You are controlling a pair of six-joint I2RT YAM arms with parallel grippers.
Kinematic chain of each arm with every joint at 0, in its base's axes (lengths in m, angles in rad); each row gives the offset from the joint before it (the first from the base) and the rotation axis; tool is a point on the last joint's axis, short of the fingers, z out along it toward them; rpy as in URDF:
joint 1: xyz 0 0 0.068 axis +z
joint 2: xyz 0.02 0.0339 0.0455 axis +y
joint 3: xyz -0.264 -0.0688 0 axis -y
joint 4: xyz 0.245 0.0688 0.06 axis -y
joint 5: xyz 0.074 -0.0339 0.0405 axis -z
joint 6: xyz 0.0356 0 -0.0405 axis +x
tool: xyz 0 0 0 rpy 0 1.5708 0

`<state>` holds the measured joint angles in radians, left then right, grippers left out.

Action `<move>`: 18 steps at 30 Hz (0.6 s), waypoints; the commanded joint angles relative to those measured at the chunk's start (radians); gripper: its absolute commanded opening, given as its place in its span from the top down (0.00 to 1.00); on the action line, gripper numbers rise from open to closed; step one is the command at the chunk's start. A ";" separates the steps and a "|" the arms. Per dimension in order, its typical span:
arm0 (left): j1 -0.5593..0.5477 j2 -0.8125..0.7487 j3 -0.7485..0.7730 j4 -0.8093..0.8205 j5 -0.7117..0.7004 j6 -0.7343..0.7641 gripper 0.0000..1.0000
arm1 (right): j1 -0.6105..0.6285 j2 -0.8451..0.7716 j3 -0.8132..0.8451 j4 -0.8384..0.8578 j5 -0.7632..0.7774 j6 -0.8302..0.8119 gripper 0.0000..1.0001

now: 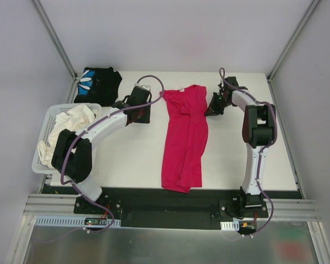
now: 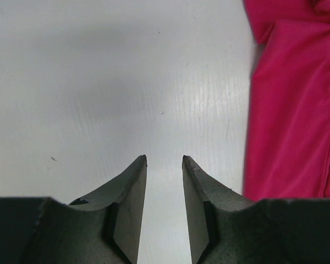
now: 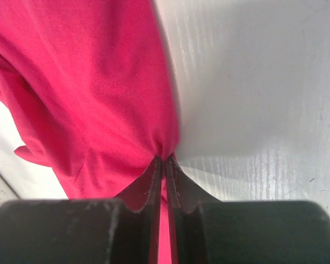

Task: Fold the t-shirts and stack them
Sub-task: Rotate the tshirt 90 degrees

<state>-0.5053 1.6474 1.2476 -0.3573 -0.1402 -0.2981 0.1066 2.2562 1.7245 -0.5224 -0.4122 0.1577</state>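
A pink t-shirt (image 1: 184, 137) lies lengthwise down the middle of the table, folded to a narrow strip, collar at the far end. My right gripper (image 1: 210, 108) is at its far right edge, shut on the pink fabric (image 3: 126, 110), which bunches at the fingertips. My left gripper (image 1: 144, 113) is open and empty over bare table just left of the shirt, whose edge shows at the right of the left wrist view (image 2: 297, 110). A folded black t-shirt (image 1: 98, 83) with a blue-white print lies at the far left corner.
A white basket (image 1: 44, 132) holding pale crumpled shirts (image 1: 71, 122) stands at the left table edge beside my left arm. Metal frame posts (image 1: 55, 38) rise at the back corners. The table's near edge (image 1: 170, 190) runs just below the shirt hem.
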 commanded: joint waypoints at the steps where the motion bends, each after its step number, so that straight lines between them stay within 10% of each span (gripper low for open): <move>1: -0.012 0.021 0.071 0.000 -0.029 0.019 0.68 | -0.007 -0.030 0.000 -0.042 0.056 -0.037 0.86; 10: -0.015 -0.004 0.102 0.000 0.027 0.014 0.68 | 0.004 -0.222 -0.058 -0.107 0.056 -0.092 0.70; 18: -0.068 -0.044 0.033 0.000 0.030 0.005 0.67 | 0.148 -0.690 -0.587 0.079 0.066 -0.015 0.69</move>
<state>-0.5446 1.6619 1.3033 -0.3569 -0.1123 -0.2920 0.1783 1.7817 1.3476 -0.5285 -0.3332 0.0978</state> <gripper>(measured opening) 0.320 0.304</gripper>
